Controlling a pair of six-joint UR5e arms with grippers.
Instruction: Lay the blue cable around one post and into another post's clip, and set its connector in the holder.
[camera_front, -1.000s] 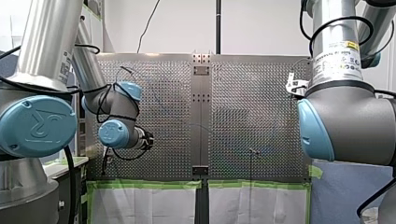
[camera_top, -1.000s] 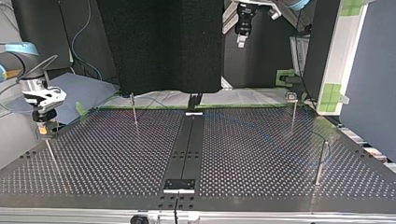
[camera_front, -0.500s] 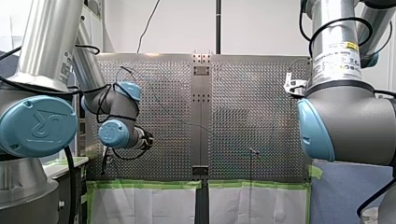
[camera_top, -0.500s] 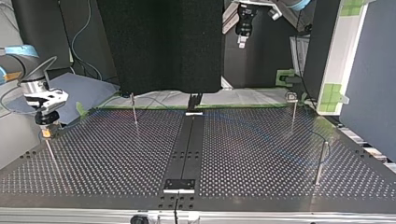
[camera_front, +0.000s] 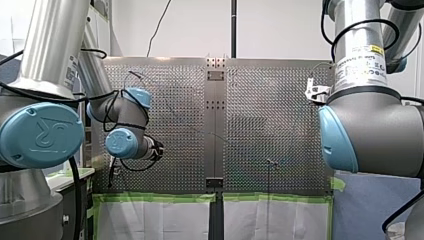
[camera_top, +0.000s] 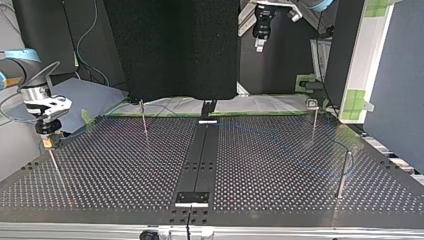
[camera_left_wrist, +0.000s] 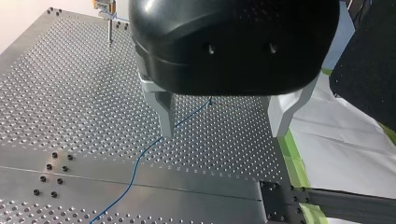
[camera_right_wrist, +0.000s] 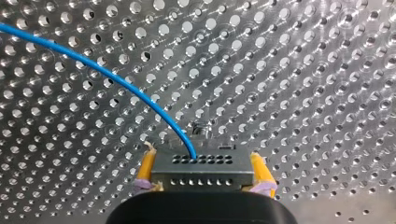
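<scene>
Right gripper (camera_right_wrist: 202, 162) clamps the rigid connector (camera_right_wrist: 205, 176) between yellow pads (camera_right_wrist: 146, 167), which seems the sound place to hold. The thin blue cable (camera_right_wrist: 116, 79) running across the desk (camera_left_wrist: 70, 93) looks light and floppy. Left gripper (camera_left_wrist: 223, 126) hangs open above it.

In the top view, the right end effector (camera_top: 46, 142), with the connector (camera_right_wrist: 201, 168) it grips, sits lower than one second earlier. It is displaced toward 6 o'clock, closer to the tabletop (camera_top: 125, 165) and to the top of the thin post (camera_top: 55, 167) beneath it. Since the half-second frame it has shifted slightly toward 9 o'clock.
</scene>
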